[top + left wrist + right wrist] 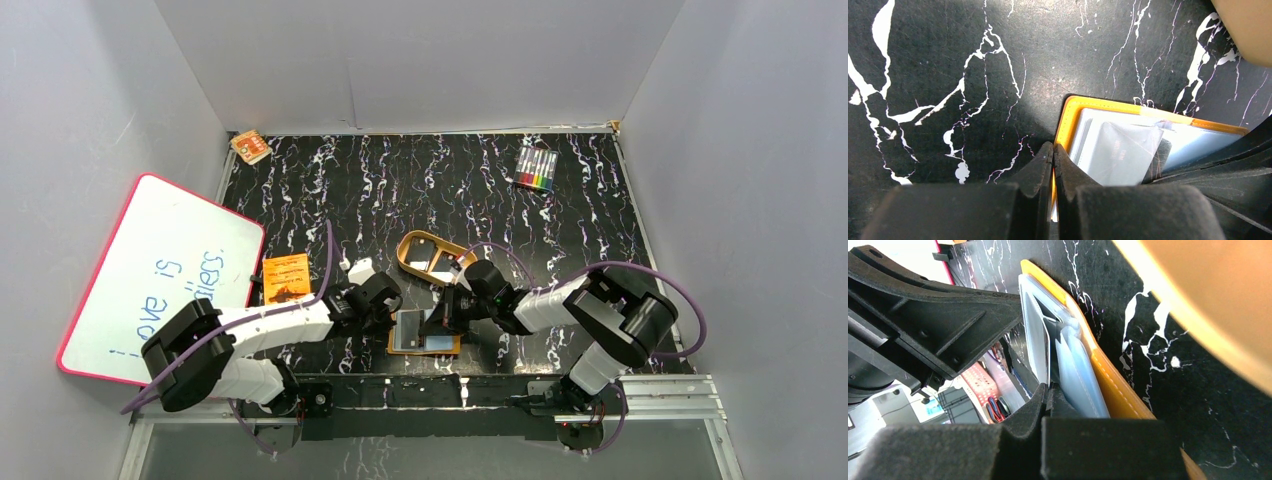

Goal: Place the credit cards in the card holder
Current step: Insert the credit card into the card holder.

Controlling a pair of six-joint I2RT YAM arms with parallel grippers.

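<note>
The card holder (pixel 425 332) lay open at the near edge of the desk (pixel 400 180). The left fingers (pixel 1037 172) pinched its orange cover, apparently steadying it, while the right fingers (pixel 1030 407) clamped a clear sleeve (pixel 1075 377), likely spreading a pocket.

Robot lab test cell. Evidence: 3 plain grey panel walls (pixel 400 60) box in a black marbled table (pixel 420 180); left arm (pixel 270 325), right arm (pixel 560 305) bolted along an aluminium rail (pixel 670 398).

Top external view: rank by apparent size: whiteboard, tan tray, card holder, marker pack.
1. whiteboard
2. tan tray and card holder: look alike, and the holder is partly covered, so no ranking
3. marker pack
</note>
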